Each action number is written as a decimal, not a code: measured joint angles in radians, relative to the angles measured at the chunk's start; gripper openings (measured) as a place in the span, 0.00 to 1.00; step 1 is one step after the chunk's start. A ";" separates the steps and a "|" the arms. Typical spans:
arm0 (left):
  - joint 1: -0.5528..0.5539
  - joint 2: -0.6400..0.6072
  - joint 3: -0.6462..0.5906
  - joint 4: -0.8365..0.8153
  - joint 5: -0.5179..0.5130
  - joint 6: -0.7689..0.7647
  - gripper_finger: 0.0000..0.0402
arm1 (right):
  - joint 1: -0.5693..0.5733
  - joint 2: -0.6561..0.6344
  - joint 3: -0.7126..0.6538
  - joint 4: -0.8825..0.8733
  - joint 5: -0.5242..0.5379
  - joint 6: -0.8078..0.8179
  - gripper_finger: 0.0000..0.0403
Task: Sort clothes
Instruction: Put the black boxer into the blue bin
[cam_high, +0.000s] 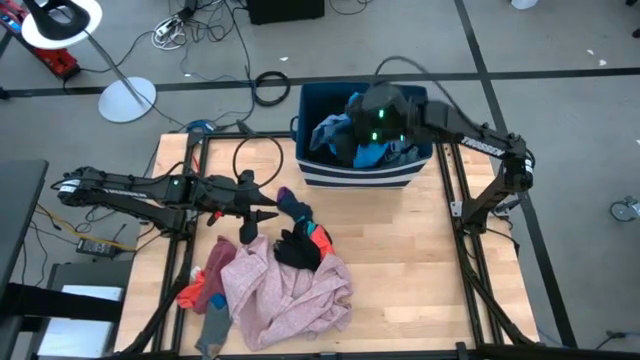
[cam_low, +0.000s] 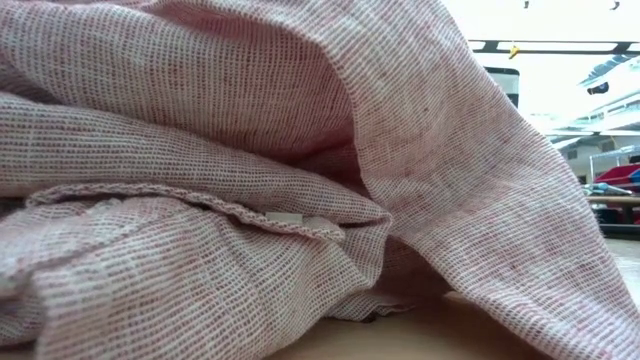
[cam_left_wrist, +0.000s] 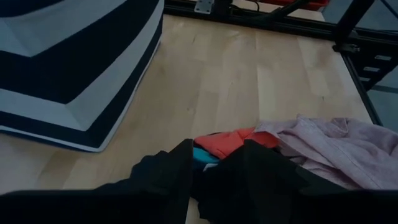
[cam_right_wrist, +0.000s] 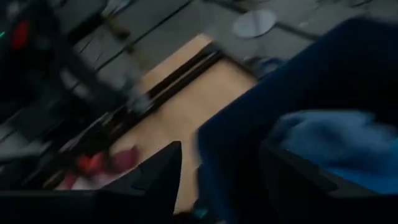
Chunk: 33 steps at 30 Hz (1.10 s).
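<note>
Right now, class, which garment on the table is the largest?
The pink garment: it spreads across the table's near side, dwarfing the black and red-orange pieces beside it.

The pink garment fills nearly all of the low view, hiding most of the table, both arms and the rest of the clothes; only a strip of room shows at far right. From above, the right gripper sits over the striped bin, covering part of the blue fabric inside — its fingers cannot be made out there. The right wrist view is smeared, leaving the bin's contents as vague blue shapes. In the left wrist view, the gripper blocks much of the dark clothing.
</note>
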 joint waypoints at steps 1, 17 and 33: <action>0.000 -0.002 0.000 -0.001 -0.001 0.000 0.37 | 0.030 0.001 0.000 -0.005 0.003 0.003 0.51; -0.001 -0.006 0.000 0.067 -0.017 0.022 0.37 | 0.378 0.010 -0.172 0.068 0.114 0.004 0.44; -0.001 -0.004 0.000 0.122 0.105 -0.031 0.37 | 0.541 0.010 -0.440 0.067 0.195 0.339 0.43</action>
